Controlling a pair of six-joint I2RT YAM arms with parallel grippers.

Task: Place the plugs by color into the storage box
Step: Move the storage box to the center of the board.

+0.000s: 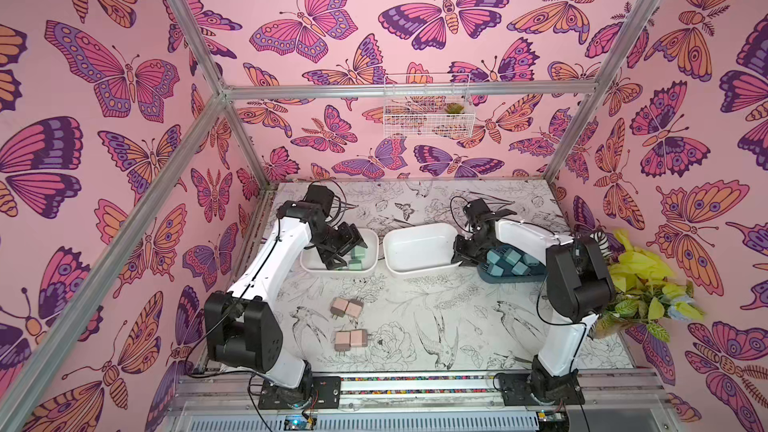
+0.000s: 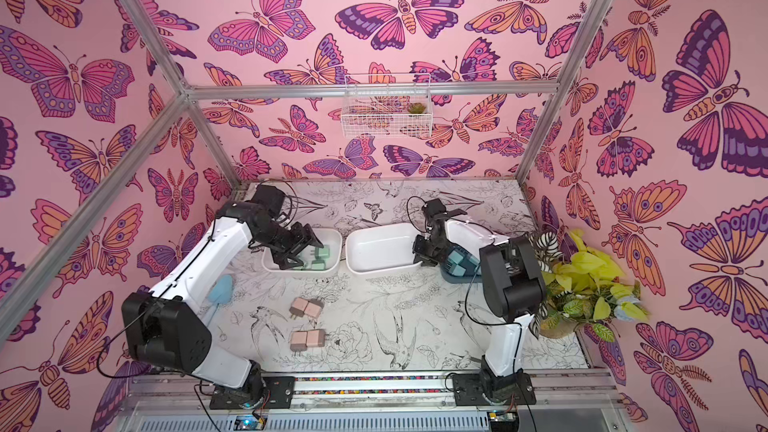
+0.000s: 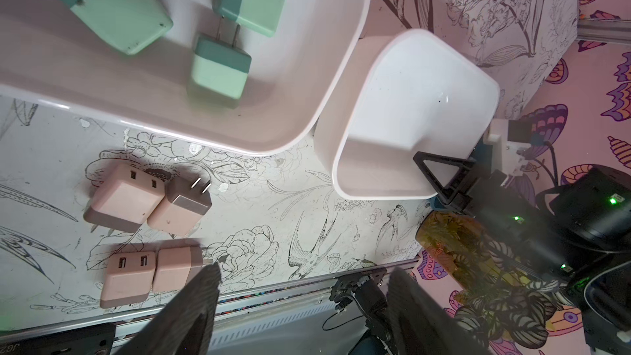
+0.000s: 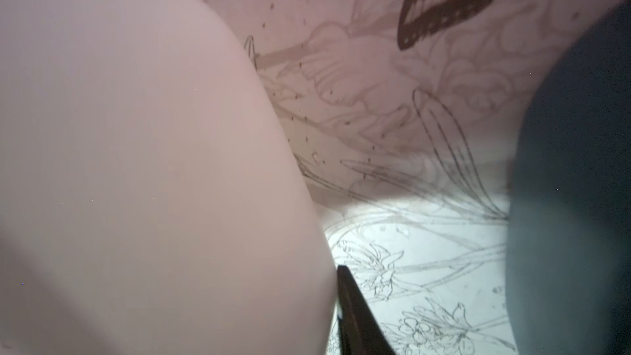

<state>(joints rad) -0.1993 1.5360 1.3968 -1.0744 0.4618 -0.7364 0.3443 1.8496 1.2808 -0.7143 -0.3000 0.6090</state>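
Two pairs of pale pink plugs (image 1: 347,307) (image 3: 126,196) lie on the table in front of the boxes. Three mint green plugs (image 3: 218,70) lie in the left white storage box (image 1: 370,238). Above that box my left gripper (image 1: 338,257) (image 3: 305,269) hangs open with nothing between its fingers. Several teal plugs (image 1: 509,263) fill a blue box (image 1: 490,278) on the right. My right gripper (image 1: 459,257) is shut on the right wall of the middle white box (image 1: 415,251) (image 4: 136,165), which holds nothing and sits tilted. One dark finger (image 4: 355,312) presses its outer wall.
A leafy yellow-green plant (image 1: 640,284) stands at the table's right edge behind the right arm. A light blue object (image 2: 220,288) lies by the left arm. A wire basket (image 1: 428,105) hangs on the back wall. A metal rail (image 1: 415,384) runs along the front.
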